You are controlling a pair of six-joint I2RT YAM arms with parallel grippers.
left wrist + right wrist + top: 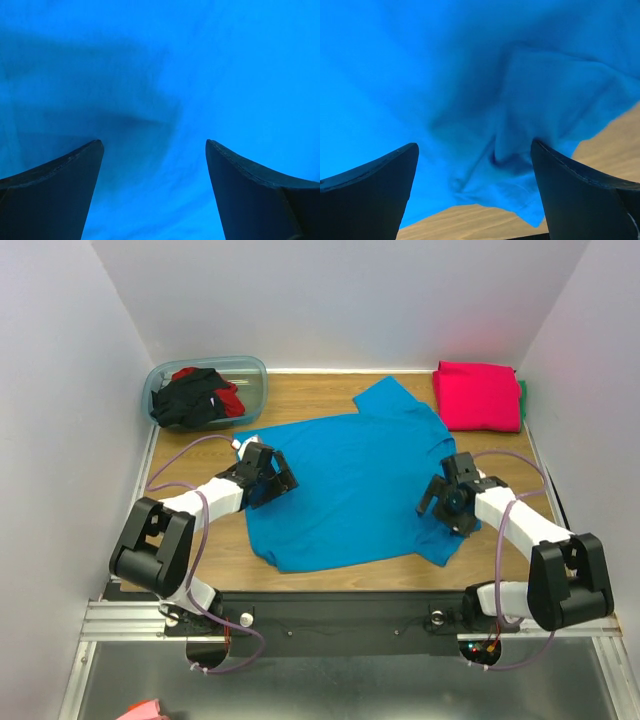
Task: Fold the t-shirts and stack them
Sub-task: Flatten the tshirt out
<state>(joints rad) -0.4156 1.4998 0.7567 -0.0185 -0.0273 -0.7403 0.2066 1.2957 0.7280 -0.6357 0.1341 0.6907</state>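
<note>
1. Turquoise-blue t-shirt (350, 475): spread flat across the middle of the tabletop (300, 395), with one sleeve reaching towards the upper centre of the frame. The right-hand edge is rumpled.
2. Left claw (280, 477): over the shirt's left edge, jaws spread wide, nothing gripped. In the left wrist view, the left claw (152, 142) has only smooth blue cloth between its fingers (60, 190). Contact with the cloth cannot be told.
3. Right claw (436, 498): over the shirt's right edge, jaws released and wide, holding nothing. In the right wrist view, the right claw (475, 145) straddles a bunched fold of the cloth, with bare wood below and to the right.
4. Magenta-pink t-shirt (478, 395): folded, upper right corner of the tabletop.
5. Tub (256, 380): upper left, holding a crumpled black t-shirt (190, 402) and a red t-shirt (229, 402).
</note>
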